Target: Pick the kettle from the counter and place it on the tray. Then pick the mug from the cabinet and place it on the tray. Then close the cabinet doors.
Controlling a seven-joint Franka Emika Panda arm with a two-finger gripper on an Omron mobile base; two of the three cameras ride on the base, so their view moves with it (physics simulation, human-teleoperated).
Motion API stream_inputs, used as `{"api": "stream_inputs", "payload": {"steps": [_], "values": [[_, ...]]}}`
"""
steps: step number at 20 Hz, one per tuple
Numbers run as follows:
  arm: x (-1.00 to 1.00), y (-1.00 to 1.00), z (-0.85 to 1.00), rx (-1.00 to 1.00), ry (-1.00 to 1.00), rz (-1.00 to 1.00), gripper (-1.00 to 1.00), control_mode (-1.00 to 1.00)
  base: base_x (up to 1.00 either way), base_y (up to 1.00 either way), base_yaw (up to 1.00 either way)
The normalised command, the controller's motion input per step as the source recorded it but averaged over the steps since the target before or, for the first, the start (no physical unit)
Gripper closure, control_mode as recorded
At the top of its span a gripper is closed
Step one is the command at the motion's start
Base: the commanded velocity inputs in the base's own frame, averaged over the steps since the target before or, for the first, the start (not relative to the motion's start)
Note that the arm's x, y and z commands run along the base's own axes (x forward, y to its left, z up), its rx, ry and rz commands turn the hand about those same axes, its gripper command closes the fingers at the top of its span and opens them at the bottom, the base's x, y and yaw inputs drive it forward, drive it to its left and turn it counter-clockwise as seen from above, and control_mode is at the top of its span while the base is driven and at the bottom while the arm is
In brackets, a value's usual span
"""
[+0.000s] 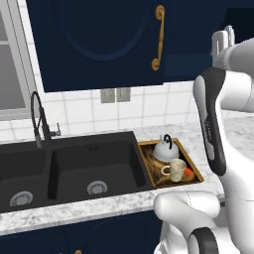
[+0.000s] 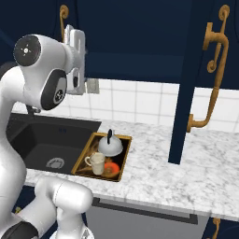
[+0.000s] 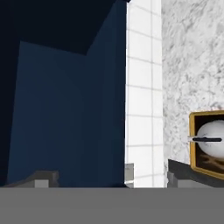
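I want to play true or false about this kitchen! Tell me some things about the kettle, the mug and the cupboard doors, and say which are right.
1. The kettle sits on the tray. True.
2. The mug is up in the cupboard. False: it stands on the tray, in front of the kettle.
3. The right cupboard door is shut. False: it swings out over the counter.
4. The end effector holds nothing. True.
5. The tray lies inside the sink. False: it lies beside it.

White tiled wall (image 1: 149,106) behind black double sink (image 1: 69,166), black faucet (image 1: 38,119) at rear; grey outlet plate (image 1: 115,95) on tiles; window (image 1: 10,74) far left; navy lower cupboards (image 1: 89,235) below.
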Motion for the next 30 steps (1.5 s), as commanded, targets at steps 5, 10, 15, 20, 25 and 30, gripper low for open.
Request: {"api": "stream_inputs", "payload": {"steps": [5, 10, 15, 20, 25, 30], "values": [[-0.53, -0.33, 0.18, -0.03, -0.01, -0.02, -1.0, -1.0, 0.0, 0.0, 0.0], [-0.38, -0.37, 0.07, -0.1, 0.0, -0.11, -1.0, -1.0, 0.0, 0.0, 0.0], [-0.41, -0.66, -0.01, 0.0, 0.0, -0.1, -1.0, -1.0, 0.0, 0.0, 0.0], [-0.44, -0.68, -0.12, -0.02, -0.04, -0.09, -1.0, -1.0, 0.0, 0.0, 0.0], [-0.55, -0.68, -0.3, -0.05, 0.0, -0.1, -1.0, -1.0, 0.0, 0.0, 0.0], [-0.56, -0.41, -0.27, -0.11, 0.02, -0.19, -1.0, -1.0, 0.0, 0.0, 0.0]]}}
